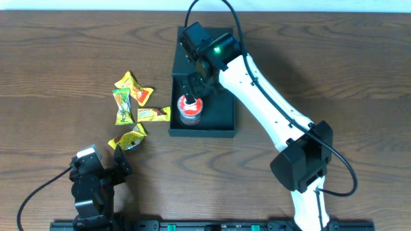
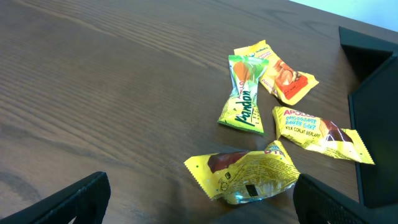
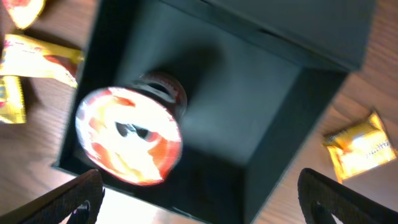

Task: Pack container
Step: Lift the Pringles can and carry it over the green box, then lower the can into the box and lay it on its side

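Note:
The dark teal container lies open at the table's middle, and a red-topped can stands in its near left corner. My right gripper hangs open just above the can. In the blurred right wrist view its fingers spread wide over the can and the container floor. Several snack packets lie left of the container. My left gripper is open and empty at the near left. In its wrist view the fingers flank a yellow packet.
The left wrist view shows a green packet, an orange-red one and a yellow one touching the container wall. The container's lid stands at its far end. The right arm spans the table's right half.

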### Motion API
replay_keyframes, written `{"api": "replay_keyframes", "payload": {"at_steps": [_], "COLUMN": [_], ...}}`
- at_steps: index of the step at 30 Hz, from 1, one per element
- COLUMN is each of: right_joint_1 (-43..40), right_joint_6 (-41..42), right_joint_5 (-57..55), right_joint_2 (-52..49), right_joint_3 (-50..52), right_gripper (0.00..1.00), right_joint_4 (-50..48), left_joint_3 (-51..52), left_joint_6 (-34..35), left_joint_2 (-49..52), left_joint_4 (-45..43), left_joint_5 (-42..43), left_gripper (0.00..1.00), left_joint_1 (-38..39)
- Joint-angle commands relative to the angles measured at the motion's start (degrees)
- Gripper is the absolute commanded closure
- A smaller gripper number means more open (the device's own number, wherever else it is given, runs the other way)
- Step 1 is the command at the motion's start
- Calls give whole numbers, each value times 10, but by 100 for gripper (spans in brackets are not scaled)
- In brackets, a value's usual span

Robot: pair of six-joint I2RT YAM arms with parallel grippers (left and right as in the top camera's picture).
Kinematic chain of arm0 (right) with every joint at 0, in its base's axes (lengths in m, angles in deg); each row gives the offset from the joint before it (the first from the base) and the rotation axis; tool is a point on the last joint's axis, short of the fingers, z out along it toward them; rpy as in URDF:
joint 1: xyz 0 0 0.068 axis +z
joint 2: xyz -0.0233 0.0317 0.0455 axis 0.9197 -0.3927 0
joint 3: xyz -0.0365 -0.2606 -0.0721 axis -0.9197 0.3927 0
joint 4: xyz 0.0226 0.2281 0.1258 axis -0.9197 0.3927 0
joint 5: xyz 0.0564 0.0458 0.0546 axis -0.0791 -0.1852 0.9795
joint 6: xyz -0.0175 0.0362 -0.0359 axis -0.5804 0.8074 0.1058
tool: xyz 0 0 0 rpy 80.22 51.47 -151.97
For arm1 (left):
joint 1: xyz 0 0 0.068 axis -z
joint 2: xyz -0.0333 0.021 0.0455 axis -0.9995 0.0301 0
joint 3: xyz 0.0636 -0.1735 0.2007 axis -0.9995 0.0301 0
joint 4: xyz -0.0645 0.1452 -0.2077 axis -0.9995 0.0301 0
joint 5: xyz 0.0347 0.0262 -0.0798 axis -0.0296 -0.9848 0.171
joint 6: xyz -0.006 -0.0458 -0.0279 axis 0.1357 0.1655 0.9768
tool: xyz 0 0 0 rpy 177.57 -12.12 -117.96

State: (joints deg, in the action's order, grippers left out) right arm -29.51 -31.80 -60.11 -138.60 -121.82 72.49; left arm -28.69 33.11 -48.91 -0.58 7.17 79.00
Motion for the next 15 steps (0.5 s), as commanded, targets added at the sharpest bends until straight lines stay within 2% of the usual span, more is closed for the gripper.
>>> {"api": "replay_keyframes", "payload": {"at_steps": [1,5,10,15], "right_joint_1": [1,1,12,17], "right_joint_6": [-18,-49,-95,-96], "right_joint_5": [30,83,76,73], "right_joint_2": [-4,-8,-30,-42], "right_joint_3": [3,4,10,11], "right_gripper": [1,1,1,1], "right_joint_4": [-11,-24,-22,-11], "left_joint_3": [9,9,8,8], "left_joint_6": [-4,-4,-4,-4], "left_joint_2": [-3,-3,-3,-3], "left_joint_4": [-1,-1,-1,-1], "left_joint_5": [0,0,0,0], "left_gripper": [5,5,5,5], "left_joint_1": [-1,-1,-1,-1]}}
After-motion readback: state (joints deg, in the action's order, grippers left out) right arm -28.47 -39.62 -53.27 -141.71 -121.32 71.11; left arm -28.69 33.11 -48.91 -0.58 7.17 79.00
